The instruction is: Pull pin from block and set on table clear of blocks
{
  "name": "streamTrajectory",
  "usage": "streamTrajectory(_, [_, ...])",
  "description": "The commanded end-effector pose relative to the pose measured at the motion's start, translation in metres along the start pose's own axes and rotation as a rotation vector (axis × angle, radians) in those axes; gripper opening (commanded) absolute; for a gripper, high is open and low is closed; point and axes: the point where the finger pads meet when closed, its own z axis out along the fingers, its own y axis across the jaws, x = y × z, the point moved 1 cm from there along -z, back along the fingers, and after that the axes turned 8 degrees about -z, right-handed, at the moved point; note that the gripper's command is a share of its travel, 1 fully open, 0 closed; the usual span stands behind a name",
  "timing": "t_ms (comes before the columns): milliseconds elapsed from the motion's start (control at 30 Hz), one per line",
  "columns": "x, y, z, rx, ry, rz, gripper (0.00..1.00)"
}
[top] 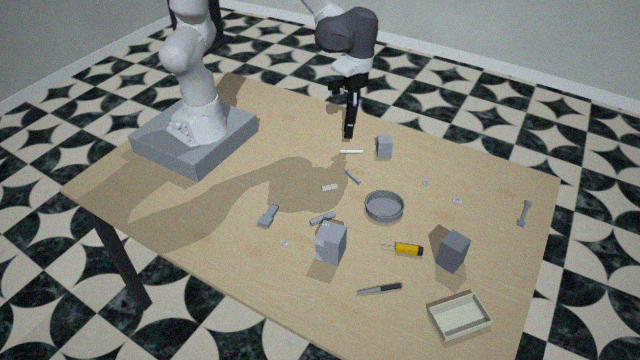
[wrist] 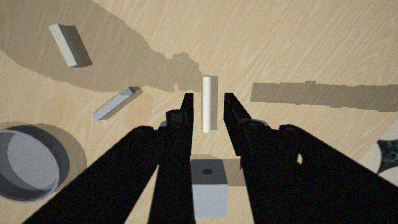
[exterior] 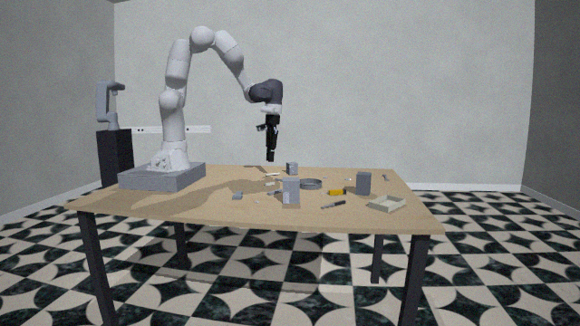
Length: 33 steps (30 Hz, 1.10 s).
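The white pin point(top: 351, 151) point(exterior: 272, 174) point(wrist: 206, 102) lies flat on the table, a little to the left of its small grey block point(top: 384, 146) point(exterior: 292, 168) point(wrist: 209, 192). The block stands upright, and the wrist view shows the empty hole in its side face. My gripper point(top: 348, 135) point(exterior: 270, 158) point(wrist: 208, 106) hangs above the pin, clear of the table. Its fingers stand slightly apart with nothing between them. In the wrist view the pin on the table shows through the gap.
A round grey dish point(top: 384, 206) point(wrist: 25, 160), two larger grey blocks point(top: 330, 242) point(top: 452, 250), a yellow-handled tool point(top: 409, 248), a dark pen-like tool point(top: 380, 288) and a shallow tray point(top: 458, 315) lie nearer the front. Small grey bars point(top: 353, 176) point(wrist: 114, 104) lie near the pin.
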Motion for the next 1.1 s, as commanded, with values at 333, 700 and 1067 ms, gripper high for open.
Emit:
streamTrajectory(333, [0.0,0.0,-0.007,-0.004,0.001,-0.007,0.28])
streamTrajectory(700, [0.003,0.0,-0.033,-0.002,0.0,-0.007,0.28])
streamTrajectory(1067, [0.003,0.0,-0.036,-0.002,0.0,-0.007,0.28])
